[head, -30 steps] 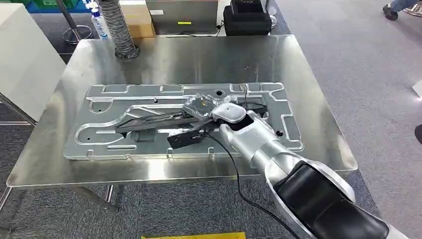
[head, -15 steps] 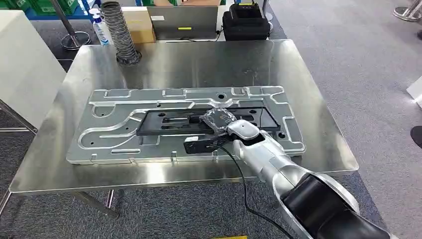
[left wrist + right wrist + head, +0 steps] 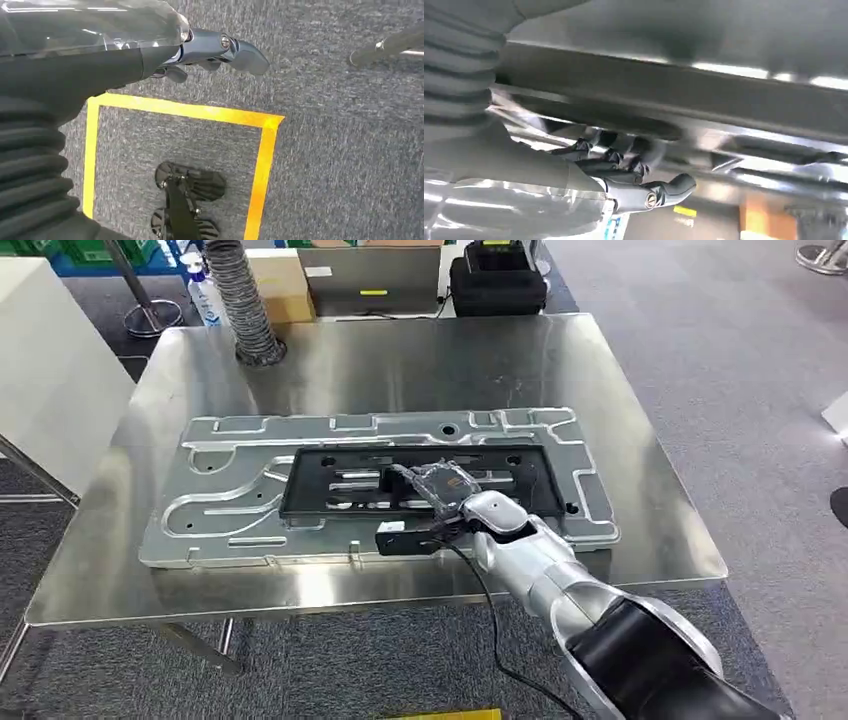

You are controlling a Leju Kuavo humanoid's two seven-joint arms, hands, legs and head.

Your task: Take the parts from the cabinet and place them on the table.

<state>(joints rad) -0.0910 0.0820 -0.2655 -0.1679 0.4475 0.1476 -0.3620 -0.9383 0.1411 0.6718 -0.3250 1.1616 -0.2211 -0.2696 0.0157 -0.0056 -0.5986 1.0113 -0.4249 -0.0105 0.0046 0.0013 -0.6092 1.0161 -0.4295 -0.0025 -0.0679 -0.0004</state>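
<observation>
One steel table (image 3: 640,440), brushed and reflective, bearing one large silver fixture plate (image 3: 230,505) of milled metal, cut with curved channels, raised ribs and small round holes. One flat black part (image 3: 330,485), a rectangular frame with long slots, lying level in the plate's central recess, near the plate's right half. One right hand (image 3: 445,485) wrapped in clear crinkled film, over the part's middle; from the right wrist view, dark fingers (image 3: 611,159) curled in under a blurred dark edge, thumb extended, whether actually gripping the part impossible to tell. One black cable trailing from the silver forearm. One left hand (image 3: 210,55) hanging over grey carpet, fingers loosely bent, holding nothing, above one yellow tape outline (image 3: 200,111) on the floor. Over the table's back left: one grey corrugated hose. Beyond the table's far edge: one plastic bottle (image 3: 205,295), one cardboard box (image 3: 280,280), one black case (image 3: 495,280).
</observation>
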